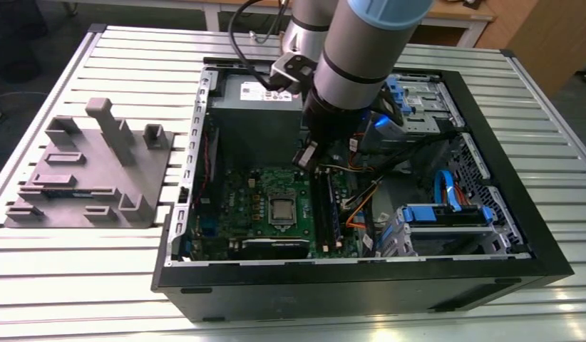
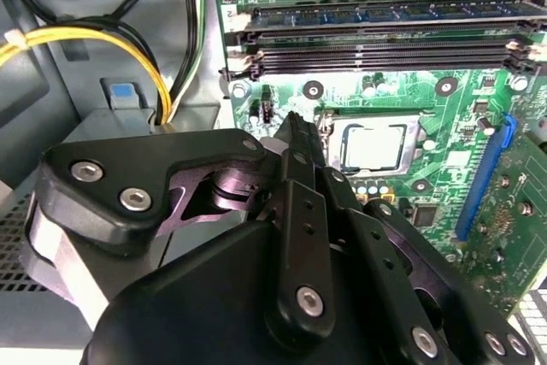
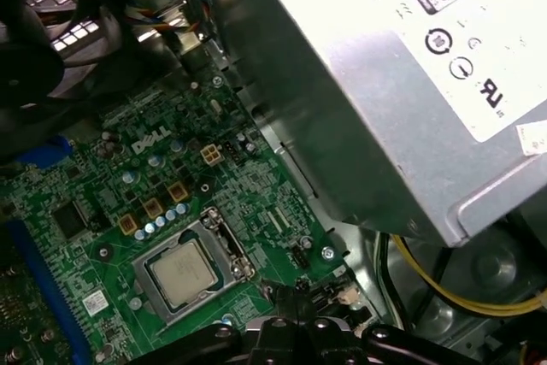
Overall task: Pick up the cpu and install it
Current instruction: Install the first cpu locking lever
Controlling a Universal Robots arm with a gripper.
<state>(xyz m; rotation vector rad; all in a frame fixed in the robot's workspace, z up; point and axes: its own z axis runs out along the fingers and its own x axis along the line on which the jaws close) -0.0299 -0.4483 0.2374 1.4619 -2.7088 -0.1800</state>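
The cpu [image 1: 282, 208], a small square chip with a shiny silver top, lies flat in its socket on the green motherboard [image 1: 245, 189] inside the open computer case. Both wrist views show the cpu [image 2: 373, 145] [image 3: 182, 272] seated within the metal socket frame [image 3: 229, 245]. My gripper [image 1: 306, 158] hangs above the board, over the side of the socket nearest the power supply. Its black fingers [image 2: 297, 138] meet at one tip, shut with nothing between them. The gripper [image 3: 299, 295] is clear of the chip.
The grey power supply box [image 3: 385, 83] stands close beside the gripper. Yellow cables [image 2: 85, 40] run near it. Memory slots [image 2: 385, 57] flank the socket. Blue drive brackets [image 1: 445, 214] fill the case's right in the exterior view. A grey fixture [image 1: 88, 171] sits outside, left.
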